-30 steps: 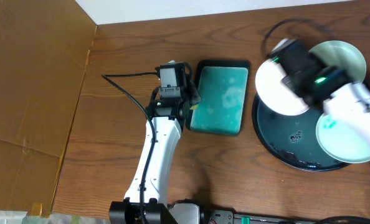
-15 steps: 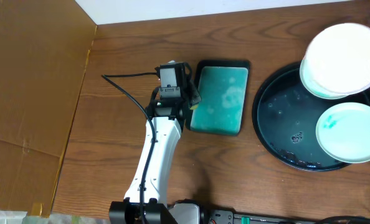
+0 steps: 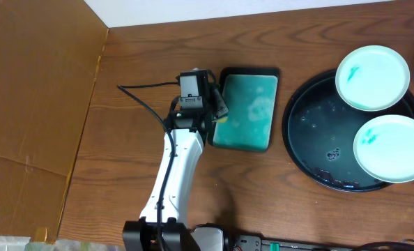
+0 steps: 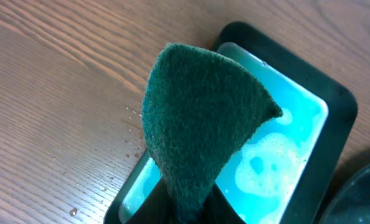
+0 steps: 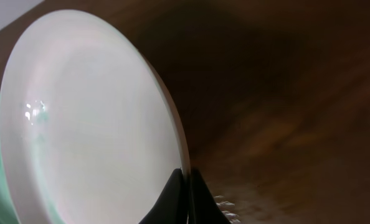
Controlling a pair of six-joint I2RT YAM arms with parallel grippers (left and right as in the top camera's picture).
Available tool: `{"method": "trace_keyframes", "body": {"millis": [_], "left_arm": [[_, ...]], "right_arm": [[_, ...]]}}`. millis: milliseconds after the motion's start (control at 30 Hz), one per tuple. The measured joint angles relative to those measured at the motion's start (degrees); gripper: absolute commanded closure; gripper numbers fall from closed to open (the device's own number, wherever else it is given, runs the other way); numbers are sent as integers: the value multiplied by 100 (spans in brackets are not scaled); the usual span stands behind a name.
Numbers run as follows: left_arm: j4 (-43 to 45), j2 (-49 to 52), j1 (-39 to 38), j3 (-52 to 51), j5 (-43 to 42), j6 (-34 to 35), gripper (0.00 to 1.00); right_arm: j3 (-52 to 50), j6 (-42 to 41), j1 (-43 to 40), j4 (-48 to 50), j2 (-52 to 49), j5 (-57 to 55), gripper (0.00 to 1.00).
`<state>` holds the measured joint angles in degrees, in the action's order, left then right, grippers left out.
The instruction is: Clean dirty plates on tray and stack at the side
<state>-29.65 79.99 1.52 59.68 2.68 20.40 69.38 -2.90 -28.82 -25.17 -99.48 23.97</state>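
The right claw (image 5: 186, 186) is clenched on the rim of one white plate (image 5: 91, 124). It holds that plate up on its edge, tilted, and the side we can see looks clean. From above, only a thin bit of this plate shows, past the far right rim of the tray (image 3: 311, 146), just beside the upper plate (image 3: 372, 77). So the held plate hangs at the right side of the tray, over the brown worktop (image 3: 249, 188), and that is likely where it should be laid flat to start the stack. The other two plates lie flat on the right half of the tray, the lower plate (image 3: 392, 148) below the upper one, each with a small teal smear. The right arm is much nearer to them. The left claw (image 3: 212, 110) is well to the left of the tray, over the left edge of the small dish (image 3: 249, 70) of soapy water. It is clenched on a green sponge (image 4: 197, 118), which stands up out of it.
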Motion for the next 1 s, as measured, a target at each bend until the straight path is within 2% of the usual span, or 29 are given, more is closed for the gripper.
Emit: {"method": "trace_keyframes", "body": {"millis": [300, 333, 367, 433, 467, 500, 533, 567, 700, 833, 1000], "left_arm": [[4, 125, 0, 0, -83, 39, 93], [2, 125, 0, 0, -83, 39, 93], [4, 125, 0, 0, -83, 39, 93], [2, 125, 0, 0, -83, 39, 93], [4, 125, 0, 0, -85, 39, 93], [4, 125, 0, 0, -85, 39, 93], [4, 125, 0, 0, -85, 37, 93], [4, 125, 0, 0, -85, 39, 93], [4, 125, 0, 0, -83, 39, 93], [22, 125, 0, 0, -85, 39, 93], [114, 125, 0, 0, -149, 39, 93]], "right_arm": [[-863, -455, -129, 944, -87, -1054, 99], [-911, -479, -129, 1016, -127, -1123, 92], [-935, -494, -129, 1049, -153, -1172, 78], [-960, -542, -129, 1143, -184, -1220, 63], [-957, -560, -129, 1180, -184, -1235, 51], [-955, -557, -127, 1217, -184, -1233, 31], [-946, -586, -127, 1207, -184, -1239, 21], [-925, -601, -127, 1097, -184, -1244, 18], [-527, -595, -116, 87, -190, -1268, 19], [304, -398, 2, -835, -195, -1086, 18], [855, -195, 621, -844, -192, -533, 18]]}}
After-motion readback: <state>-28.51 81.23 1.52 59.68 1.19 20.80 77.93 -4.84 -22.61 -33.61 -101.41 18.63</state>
